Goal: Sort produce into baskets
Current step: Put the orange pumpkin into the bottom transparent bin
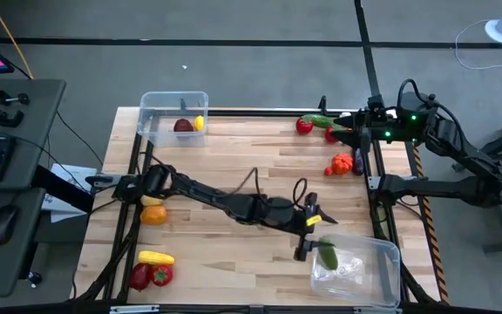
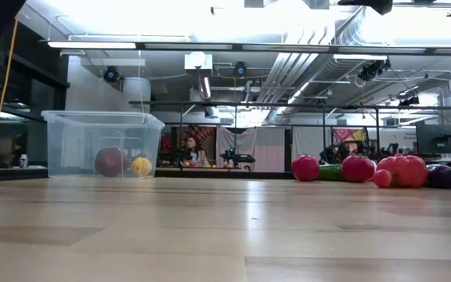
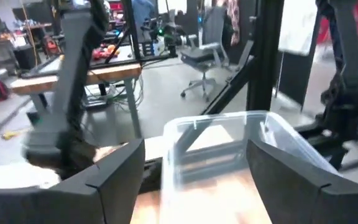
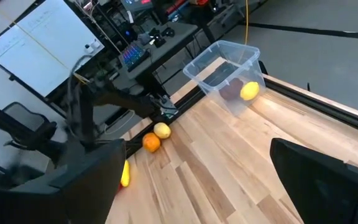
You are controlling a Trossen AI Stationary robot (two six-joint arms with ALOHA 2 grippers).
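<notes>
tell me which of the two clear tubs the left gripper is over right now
The near-right tub, the one with a green cucumber at its edge. The left gripper is at its rim; the far-left tub holds a dark red fruit and a lemon.

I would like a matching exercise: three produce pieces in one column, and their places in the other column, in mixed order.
Things:
1. green cucumber
2. dark red fruit
3. orange

Places:
A. inside the far-left basket
B. on the bare table, near its left edge
C. at the near-right basket

Pairs: 1-C, 2-A, 3-B
</notes>
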